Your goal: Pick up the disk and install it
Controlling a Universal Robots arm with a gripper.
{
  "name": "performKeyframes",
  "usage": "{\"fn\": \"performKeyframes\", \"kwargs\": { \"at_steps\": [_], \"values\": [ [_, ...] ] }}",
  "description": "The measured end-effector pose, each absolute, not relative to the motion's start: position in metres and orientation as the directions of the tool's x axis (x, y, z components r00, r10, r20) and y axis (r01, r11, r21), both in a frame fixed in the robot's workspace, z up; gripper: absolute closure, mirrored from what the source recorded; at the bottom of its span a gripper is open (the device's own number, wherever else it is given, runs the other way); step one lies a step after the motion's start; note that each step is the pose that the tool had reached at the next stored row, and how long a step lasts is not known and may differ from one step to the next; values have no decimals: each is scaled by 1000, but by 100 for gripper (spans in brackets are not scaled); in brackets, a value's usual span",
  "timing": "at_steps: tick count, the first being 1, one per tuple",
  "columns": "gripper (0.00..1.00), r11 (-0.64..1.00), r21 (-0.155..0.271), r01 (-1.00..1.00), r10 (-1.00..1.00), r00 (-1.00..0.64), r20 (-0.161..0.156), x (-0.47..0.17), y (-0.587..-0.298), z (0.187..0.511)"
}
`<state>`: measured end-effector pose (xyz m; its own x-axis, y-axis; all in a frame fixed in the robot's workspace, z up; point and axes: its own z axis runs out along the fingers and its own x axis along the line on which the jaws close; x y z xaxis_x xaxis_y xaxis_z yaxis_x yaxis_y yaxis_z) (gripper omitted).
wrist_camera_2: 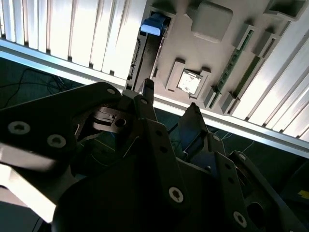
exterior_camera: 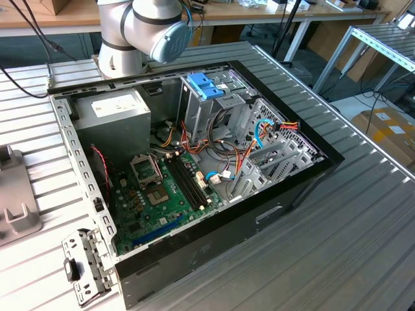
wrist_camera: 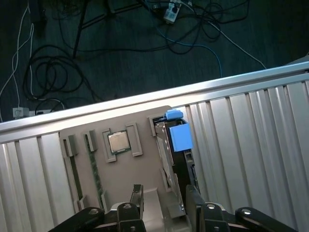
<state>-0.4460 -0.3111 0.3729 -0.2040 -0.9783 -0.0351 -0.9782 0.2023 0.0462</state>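
The disk (wrist_camera: 180, 136) stands on edge in a slot of a grey holder tray (wrist_camera: 145, 166). It has a dark body, and its bright blue carrier tab is at the end nearest the table edge. In the second wrist view the disk (wrist_camera_2: 154, 25) sits at the tray's far end. My gripper (wrist_camera: 165, 200) hangs above the tray, open, with nothing between its fingers. One dark fingertip (wrist_camera: 137, 195) is over the tray and the other fingertip (wrist_camera: 193, 199) is beside the disk's slot. The gripper (wrist_camera_2: 170, 101) is well clear of the disk.
The tray also holds a square processor chip (wrist_camera: 117, 142) and memory sticks (wrist_camera: 94, 169). An open computer case (exterior_camera: 194, 162) lies on the slatted table, with a light-blue bracket (exterior_camera: 204, 84) and a grey power supply (exterior_camera: 120, 110) inside. Cables cover the floor beyond the table edge (wrist_camera: 145, 99).
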Motion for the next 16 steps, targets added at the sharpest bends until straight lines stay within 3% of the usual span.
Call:
{"fn": "performKeyframes", "kwargs": {
  "at_steps": [10,16],
  "values": [
    [52,44,46,-998,-998,-45,-35,-447,-307,370],
    [52,32,46,-998,-998,-34,-43,-454,-305,368]
  ]
}}
